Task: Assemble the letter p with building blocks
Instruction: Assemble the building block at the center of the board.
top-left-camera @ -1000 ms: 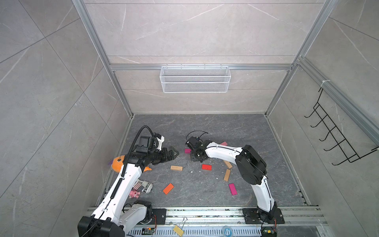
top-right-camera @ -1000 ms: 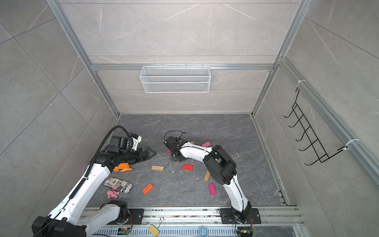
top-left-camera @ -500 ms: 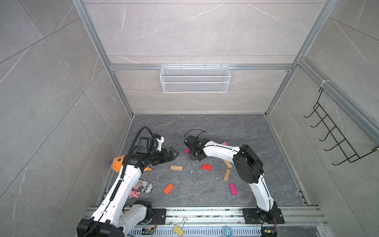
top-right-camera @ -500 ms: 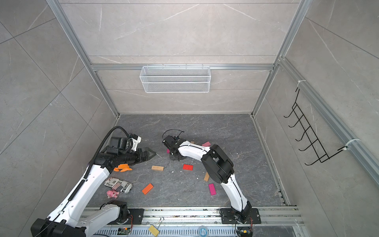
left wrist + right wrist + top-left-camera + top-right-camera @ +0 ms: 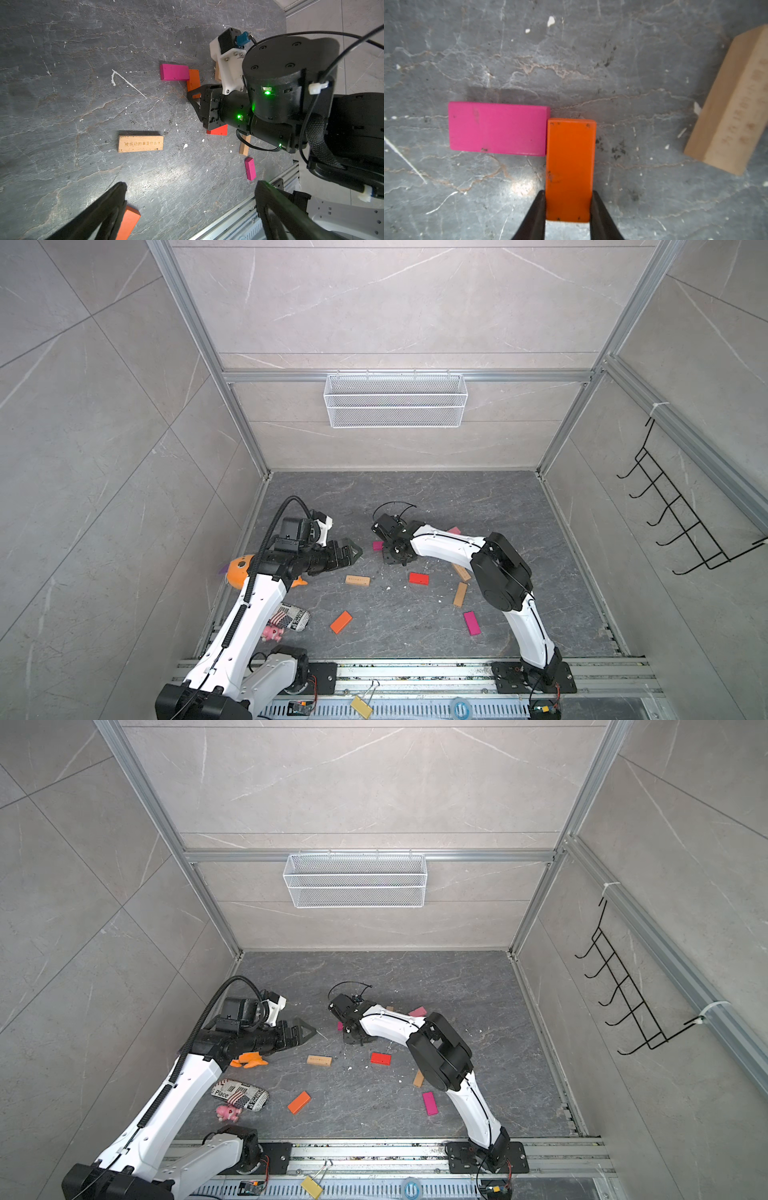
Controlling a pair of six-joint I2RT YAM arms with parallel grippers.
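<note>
Orange block is clamped between the jaws of the right gripper. We find its long edge touching the right end of the magenta block. A tan block lies near, with a gap between. The left gripper hovers to the left, jaws spread wide and empty. Open floor extends toward the far wall.

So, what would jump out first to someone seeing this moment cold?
The right tool, shut on an orange block and holding it at a right angle against the end of a magenta block, near the floor's middle. Next, the left tool, wide open and empty near a tan block with printed characters, and the orange plush fish partly behind the left arm.
</note>
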